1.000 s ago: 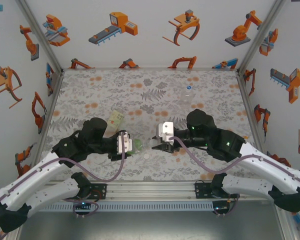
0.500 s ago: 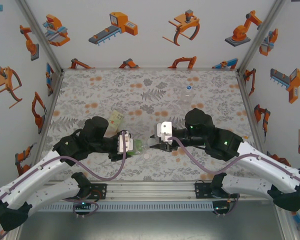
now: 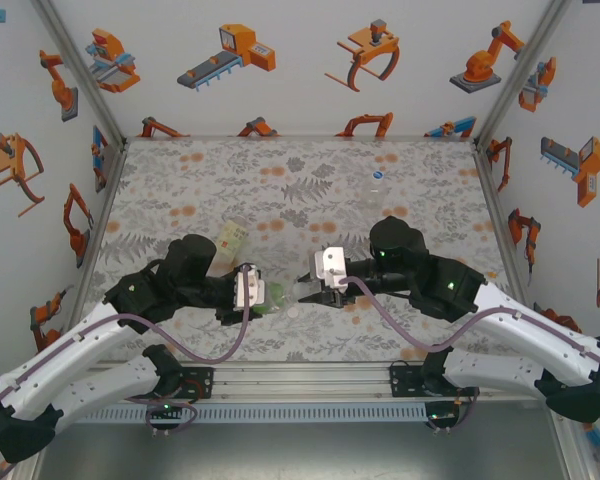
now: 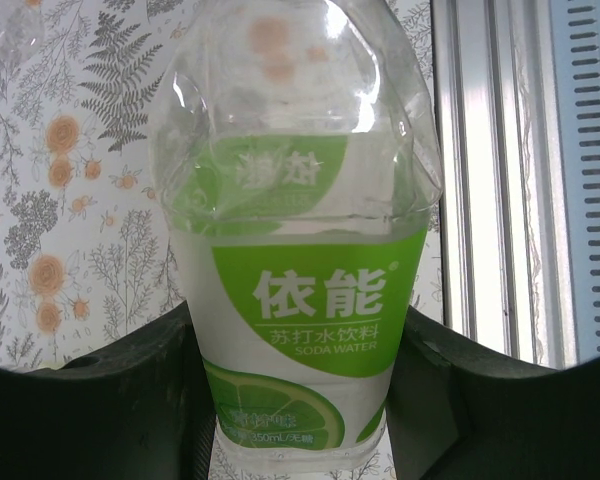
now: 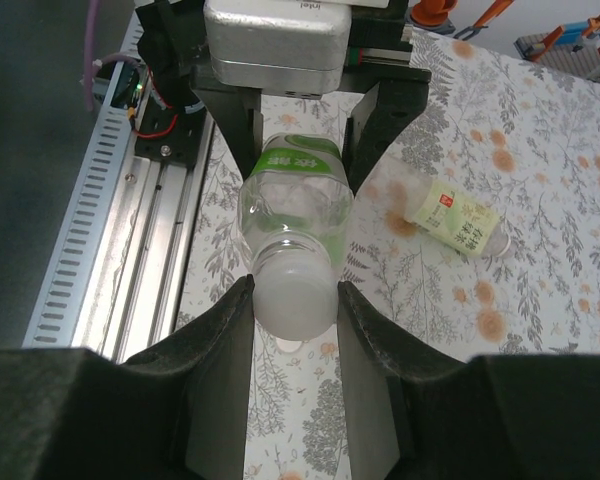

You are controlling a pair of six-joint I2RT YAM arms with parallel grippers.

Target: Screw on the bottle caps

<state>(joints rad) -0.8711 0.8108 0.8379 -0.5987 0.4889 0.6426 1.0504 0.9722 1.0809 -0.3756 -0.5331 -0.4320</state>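
Left end effector [image 3: 265, 295] clamped on green-label soda-water bottle [image 4: 300, 290], bottle held sideways above surface [image 3: 180, 180], front centre. Right end effector [image 3: 310, 291] pinched on white cap [image 5: 294, 298] at bottle mouth. Risks: cap seated crooked, so threads cross; thin bottle wall buckles, so bottle spins in grip.

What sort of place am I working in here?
Probably a lab test booth: walls printed with cartoon robot arms, a floral-patterned tabletop, and an aluminium rail at the near edge.

Bright green label [image 4: 315, 300] on clear bottle [image 4: 280, 130] (white cap [image 5: 295, 292]), fern-patterned tabletop [image 3: 280, 180]
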